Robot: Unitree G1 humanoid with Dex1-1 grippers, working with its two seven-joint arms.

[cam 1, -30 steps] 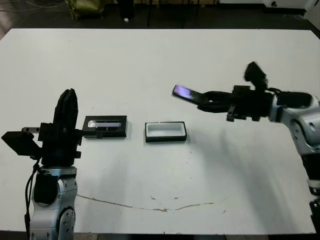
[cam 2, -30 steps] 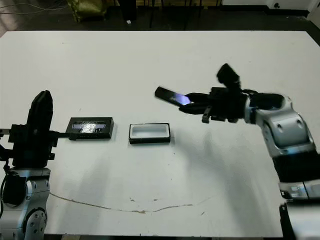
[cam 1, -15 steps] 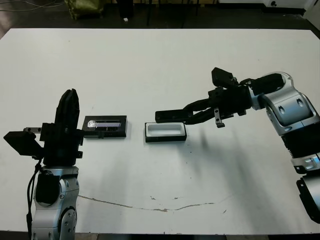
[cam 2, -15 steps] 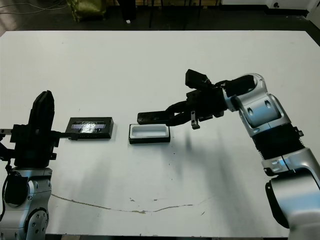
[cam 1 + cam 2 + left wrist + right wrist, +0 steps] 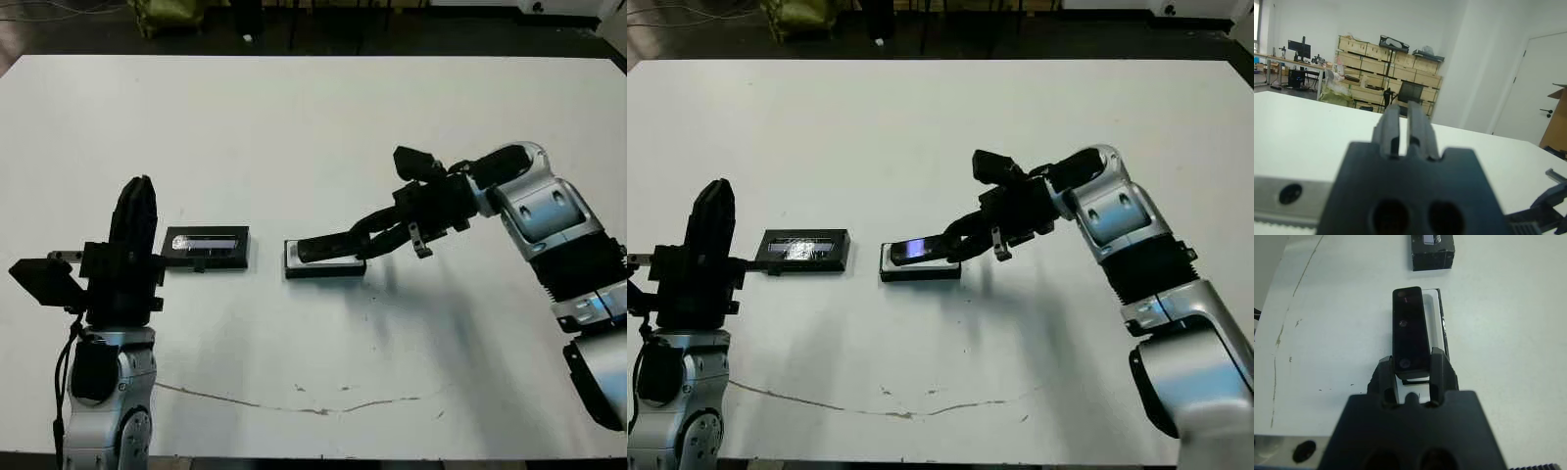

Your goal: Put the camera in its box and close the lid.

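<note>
Right pincer clamped on one end of the camera, holding it low over the white-lined box near the middle of the white bench. Lid flat at the box's 9 o'clock, apart from it. Left pincer upright beyond the lid, fingers nearly together, holding nothing.

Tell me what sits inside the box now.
The camera, held by the right claw, lies over the box. White lining shows along one side; the rest is covered.
</note>
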